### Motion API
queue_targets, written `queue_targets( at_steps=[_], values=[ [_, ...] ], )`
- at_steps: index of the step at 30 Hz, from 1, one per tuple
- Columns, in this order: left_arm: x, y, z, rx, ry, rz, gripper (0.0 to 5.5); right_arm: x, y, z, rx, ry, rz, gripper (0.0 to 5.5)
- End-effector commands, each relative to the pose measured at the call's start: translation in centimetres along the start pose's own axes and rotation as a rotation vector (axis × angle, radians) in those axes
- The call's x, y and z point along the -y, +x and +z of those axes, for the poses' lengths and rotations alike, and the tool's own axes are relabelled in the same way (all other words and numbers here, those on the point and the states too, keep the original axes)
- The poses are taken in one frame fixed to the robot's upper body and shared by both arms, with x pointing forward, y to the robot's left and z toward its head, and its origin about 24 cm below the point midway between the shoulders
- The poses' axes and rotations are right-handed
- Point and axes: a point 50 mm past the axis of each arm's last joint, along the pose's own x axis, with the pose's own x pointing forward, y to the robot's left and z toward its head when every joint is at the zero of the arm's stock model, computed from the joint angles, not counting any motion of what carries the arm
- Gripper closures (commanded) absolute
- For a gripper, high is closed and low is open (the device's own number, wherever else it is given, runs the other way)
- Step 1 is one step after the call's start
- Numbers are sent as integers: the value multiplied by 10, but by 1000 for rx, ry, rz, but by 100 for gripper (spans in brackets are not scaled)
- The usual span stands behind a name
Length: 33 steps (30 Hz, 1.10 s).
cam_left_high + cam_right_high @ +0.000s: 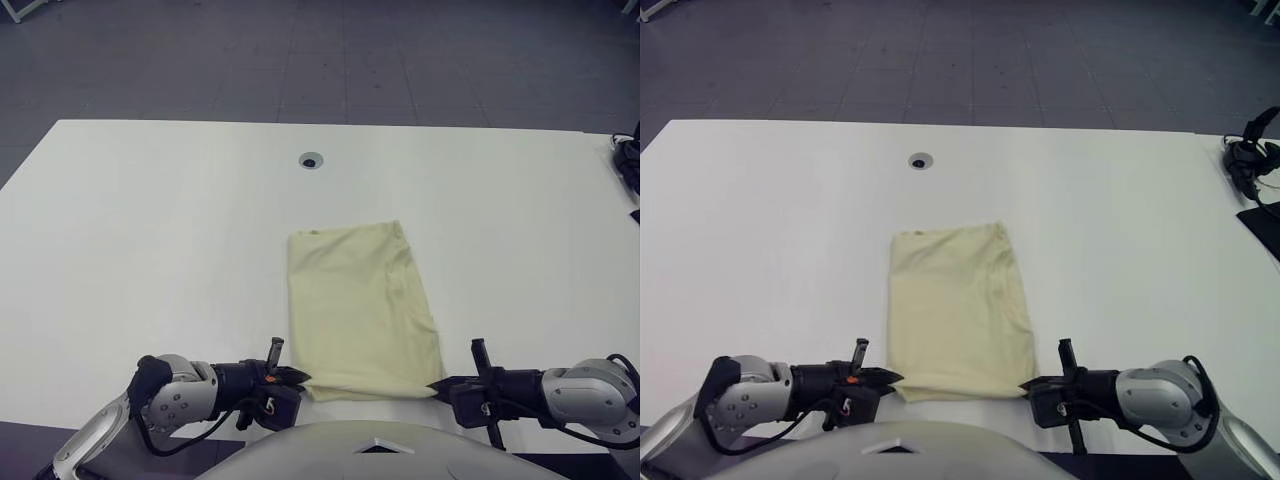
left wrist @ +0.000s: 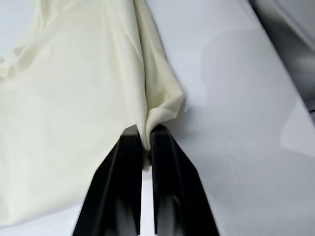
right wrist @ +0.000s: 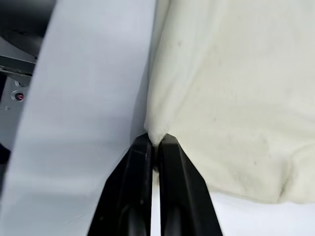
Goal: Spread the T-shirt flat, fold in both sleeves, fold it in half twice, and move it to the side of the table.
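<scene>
Both arms lie low along the near edge of the worktop (image 1: pixel 150 250), with the forearms turned inward so that they point at each other and the wrists tilted down toward the table. The left claw (image 1: pixel 300 378) is clamped tight on the near left corner of the T-shirt (image 1: pixel 360 310). The right claw (image 1: pixel 438 385) is clamped the same way on the near right corner.

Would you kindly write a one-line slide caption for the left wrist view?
Left gripper pinches a bunched corner of the pale yellow T-shirt lying on the white table.
</scene>
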Motion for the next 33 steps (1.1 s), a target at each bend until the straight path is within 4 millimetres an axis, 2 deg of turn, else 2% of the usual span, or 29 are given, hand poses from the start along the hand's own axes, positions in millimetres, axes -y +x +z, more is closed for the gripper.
queue_targets(
  at_steps=[1, 10, 17, 21, 24, 27, 33],
  values=[
    [-7, -14, 15, 93, -15, -10, 543, 4, -15, 4, 30, 18, 37, 550],
    [-19, -49, 38, 291, -76, -69, 543, 11, -49, 19, 155, 83, 154, 550],
    [-26, -64, 35, 322, -111, -100, 543, 12, -67, 33, 245, 119, 222, 550],
    [-26, -67, 33, 360, -159, -117, 543, 24, -78, 42, 319, 140, 237, 550],
    [-31, -68, 24, 393, -231, -99, 543, 40, -80, 42, 318, 141, 237, 550],
    [-35, -66, 6, 411, -327, -111, 543, 59, -76, 36, 314, 133, 189, 550],
    [-46, -56, -37, 388, -500, -124, 543, 96, -50, 15, 277, 223, 220, 550]
  ],
)
